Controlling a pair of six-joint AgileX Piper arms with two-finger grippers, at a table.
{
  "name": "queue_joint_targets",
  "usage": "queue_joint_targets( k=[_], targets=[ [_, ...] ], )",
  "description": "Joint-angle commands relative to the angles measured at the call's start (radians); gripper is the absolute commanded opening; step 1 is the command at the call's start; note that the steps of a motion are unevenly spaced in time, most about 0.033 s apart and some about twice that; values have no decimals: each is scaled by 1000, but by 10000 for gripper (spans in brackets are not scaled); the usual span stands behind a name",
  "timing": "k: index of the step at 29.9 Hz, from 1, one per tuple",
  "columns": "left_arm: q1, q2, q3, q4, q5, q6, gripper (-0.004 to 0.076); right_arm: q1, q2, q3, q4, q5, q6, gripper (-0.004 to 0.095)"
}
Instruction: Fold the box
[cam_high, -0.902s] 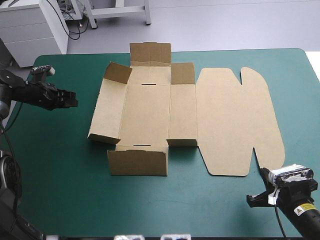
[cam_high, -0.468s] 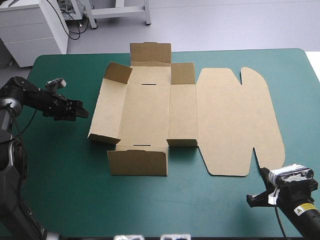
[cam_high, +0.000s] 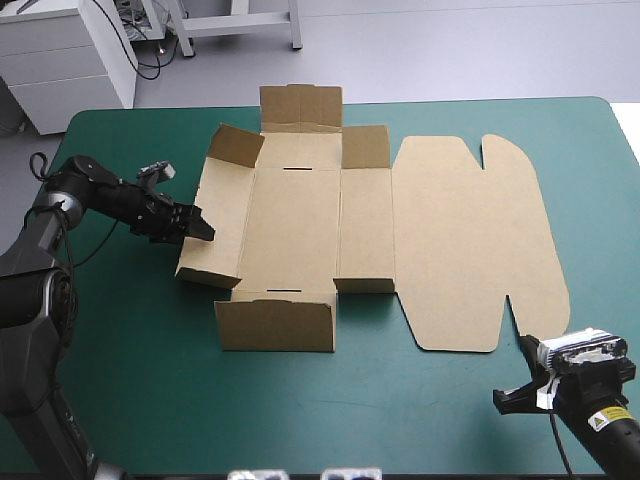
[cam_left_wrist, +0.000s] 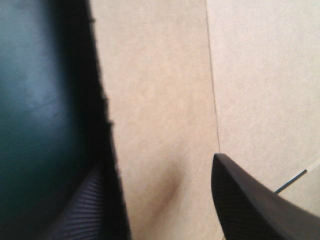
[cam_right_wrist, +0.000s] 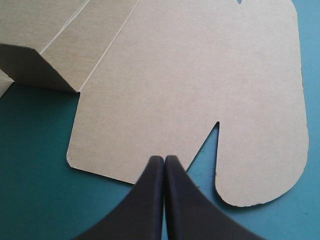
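The brown box (cam_high: 290, 215) lies opened out on the teal-green cover. Its left wall (cam_high: 215, 225) is tilted up a little, and its front flap (cam_high: 275, 325) and back flap (cam_high: 300, 108) are raised. The wide lid (cam_high: 470, 240) lies flat to the right. My left gripper (cam_high: 200, 230) is at the left wall's outer edge. In the left wrist view this gripper (cam_left_wrist: 157, 165) is open, with that edge between its fingers (cam_left_wrist: 250, 200). My right gripper (cam_high: 508, 398) is shut just in front of the lid's notched front corner (cam_right_wrist: 220, 145), with its tips (cam_right_wrist: 164, 160) at the board's edge.
The teal-green cover (cam_high: 130, 350) shows to the left of the box and in front of it. The right arm rests near the table's front right corner. A white cabinet (cam_high: 60, 60) stands beyond the far left corner.
My left gripper has moved right across the cover, from near the table's left edge to the box's left wall. The right arm and the box have not moved.
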Motion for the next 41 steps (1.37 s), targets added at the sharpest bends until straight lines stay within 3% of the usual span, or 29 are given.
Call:
queue_joint_targets(
  k=[1, 10, 13, 17, 18, 26, 30, 41],
  targets=[
    [-30, -40, -28, -60, 84, 8, 440, 0, 16, -32, 20, -65, -10, -19],
    [-77, 1, -28, -87, 84, -10, 419, 0, 16, -32, 20, -63, -10, -19],
    [-79, 3, -28, -108, 84, -30, 292, 0, 16, -32, 20, -63, -10, -19],
    [-79, 3, -28, -105, 59, -31, 20, 0, 16, -32, 20, -63, -10, -19],
    [-79, 3, -28, -105, 56, -26, -4, 0, 16, -32, 20, -63, -10, -19],
    [-79, 3, -39, -126, 22, -24, -8, 0, 16, -32, 20, -63, -10, -19],
    [-79, 3, -67, -185, 58, -24, -7, 0, 16, -32, 20, -63, -10, -19],
    [-168, -22, -299, -150, 86, -77, -7, 0, 16, -32, 20, -63, -10, -19]
  ],
)
